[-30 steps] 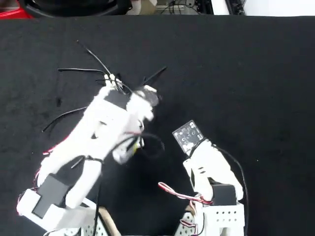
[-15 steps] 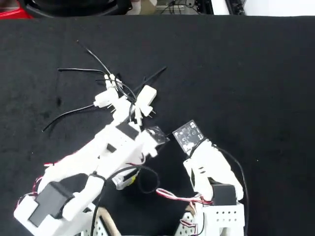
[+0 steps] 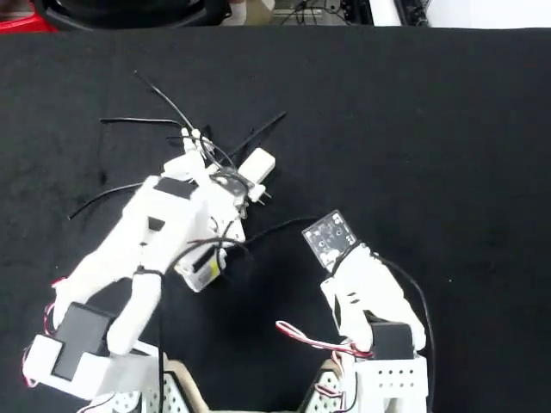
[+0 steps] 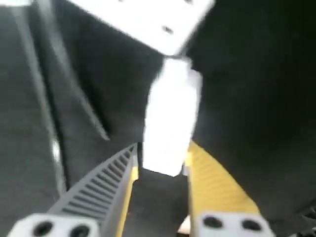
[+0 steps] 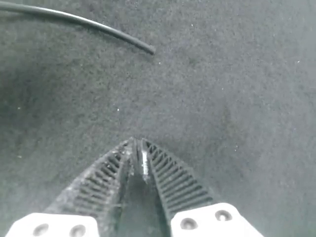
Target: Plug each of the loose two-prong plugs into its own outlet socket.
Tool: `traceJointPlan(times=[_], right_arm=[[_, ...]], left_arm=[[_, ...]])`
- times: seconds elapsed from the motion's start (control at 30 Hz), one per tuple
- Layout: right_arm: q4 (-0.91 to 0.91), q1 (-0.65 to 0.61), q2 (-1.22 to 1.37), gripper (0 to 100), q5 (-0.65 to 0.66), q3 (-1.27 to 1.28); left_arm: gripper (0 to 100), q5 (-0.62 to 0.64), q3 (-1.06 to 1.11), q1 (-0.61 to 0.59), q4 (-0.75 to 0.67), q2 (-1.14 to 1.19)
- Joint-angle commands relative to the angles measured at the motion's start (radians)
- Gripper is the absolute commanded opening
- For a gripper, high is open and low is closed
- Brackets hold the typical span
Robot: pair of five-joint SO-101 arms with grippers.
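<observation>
The release looks to be the step in hand. Square the left tool (image 4: 162,148) on the white rectangular two-prong plug (image 4: 170,108), open to let it go and back away empty, clear of the thin black cords (image 3: 269,130). Its grey and yellow halves stand apart, straddling the plug's near end. A white holed block (image 4: 148,19) lies just beyond the far end. The right tool (image 5: 137,147), pressed together, hangs over the black cloth surface (image 5: 222,74).

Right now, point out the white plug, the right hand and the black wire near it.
white plug (image 3: 256,163), high view, middle of its body
right hand (image 5: 137,144), right wrist view, between its shut fingertips
black wire (image 5: 94,26), right wrist view, mid-strand
</observation>
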Motion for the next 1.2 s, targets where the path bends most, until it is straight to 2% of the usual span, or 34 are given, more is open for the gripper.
traceJointPlan(times=[0.0, 0.27, 0.5, 0.67, 0.77, 0.9, 1.03, 1.17], right_arm=[[-0.005, 0.012, -0.067, 1.3, 0.003, -0.004], [-0.005, 0.012, -0.067, 1.3, 0.003, -0.004], [-0.005, 0.012, -0.067, 1.3, 0.003, -0.004], [-0.005, 0.012, -0.067, 1.3, 0.002, -0.004], [-0.005, 0.009, -0.067, 1.5, 0.003, -0.005], [-0.020, 0.014, -0.067, 1.5, 0.005, -0.015], [-0.017, 0.012, -0.039, 1.5, 0.000, -0.090], [-0.043, 0.008, 0.150, 1.5, 0.000, -0.234]], left_arm=[[20, -0.011, -0.068, -0.045, -0.009, -0.015], [21, -0.020, -0.143, -0.134, 0.026, -0.015], [20, -0.127, -0.196, -0.194, 0.055, -0.014], [20, -0.126, -0.234, -0.194, 0.164, -0.095], [20, -0.123, -0.234, -0.214, 0.226, -0.259], [20, -0.124, -0.165, -0.371, 0.222, -0.589], [20, -0.124, 0.062, -0.530, 0.109, -0.911], [20, -0.121, 0.354, -0.601, -0.023, -1.180]])
